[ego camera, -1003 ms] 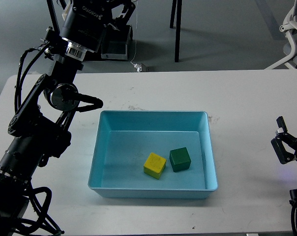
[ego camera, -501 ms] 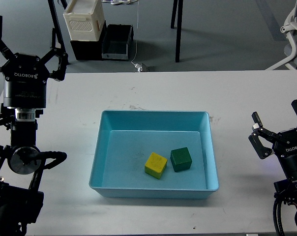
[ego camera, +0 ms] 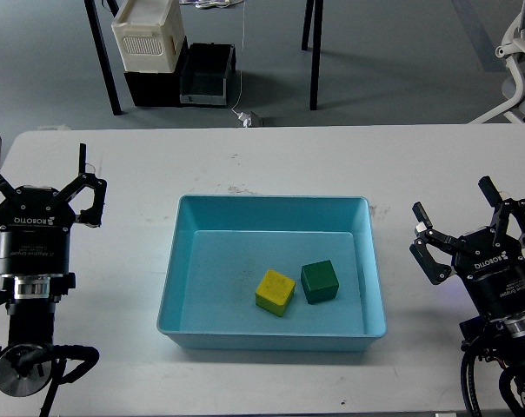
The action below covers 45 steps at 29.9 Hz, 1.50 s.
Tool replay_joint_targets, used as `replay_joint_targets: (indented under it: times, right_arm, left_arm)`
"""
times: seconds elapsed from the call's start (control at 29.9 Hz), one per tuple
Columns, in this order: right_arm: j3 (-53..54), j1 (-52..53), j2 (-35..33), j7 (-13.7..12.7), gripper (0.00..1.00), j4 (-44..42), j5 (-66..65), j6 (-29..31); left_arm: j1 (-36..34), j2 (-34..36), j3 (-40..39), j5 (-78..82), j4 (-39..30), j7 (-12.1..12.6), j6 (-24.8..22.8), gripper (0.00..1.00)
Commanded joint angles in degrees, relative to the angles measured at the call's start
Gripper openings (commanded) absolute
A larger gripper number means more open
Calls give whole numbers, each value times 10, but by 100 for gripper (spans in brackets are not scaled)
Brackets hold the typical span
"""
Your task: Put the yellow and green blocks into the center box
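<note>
A yellow block point(ego camera: 275, 292) and a green block point(ego camera: 319, 281) lie side by side inside the light blue box point(ego camera: 182, 261) at the table's middle. My left gripper point(ego camera: 39, 180) is open and empty, upright over the table's left side, well left of the box. My right gripper point(ego camera: 471, 217) is open and empty, upright over the table's right side, right of the box.
The white table point(ego camera: 271, 156) carries only the box. Beyond its far edge stand a white crate point(ego camera: 147, 33) on black boxes, dark table legs and a white chair base point(ego camera: 516, 52) at the far right.
My left arm has drawn back from above the box's left side to the table's left edge and lowered. My right gripper has come further into view and moved a little left.
</note>
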Motion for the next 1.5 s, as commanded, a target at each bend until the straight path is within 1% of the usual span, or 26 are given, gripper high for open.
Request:
replay_joint_targets:
  times: [0.0,0.23,0.33,0.4,0.47,0.6,1.24,1.47]
  right_arm:
    - [-11,17,0,0,100,-6,-10,0]
    - [-8,30,0,1,100,-27,-12,0]
    - [-5,30,0,9,100,-26,-11,2]
    - [-5,30,0,20,100,-26,-12,2]
    - [-5,30,0,23,100,-27,-12,2]
    - [-4,30,0,23,100,-27,-12,2]
    - [-2,29,0,23,100,-27,-12,1]
    - [-4,28,0,23,100,-26,-12,1]
  left_arm:
    - [18,0,22,-3,0,9,0,100]
    - [39,0,74,-3,0,9,0,100]
    - [41,0,96,-4,1,9,0,100]
    - [45,0,98,-6,1,9,0,100]
    - [46,0,100,-20,1,9,0,100]
    - [45,0,103,-51,3,18,0,100]
    - [38,0,103,-55,6,17,0,100]
    - [20,0,103,-54,10,18,0,100]
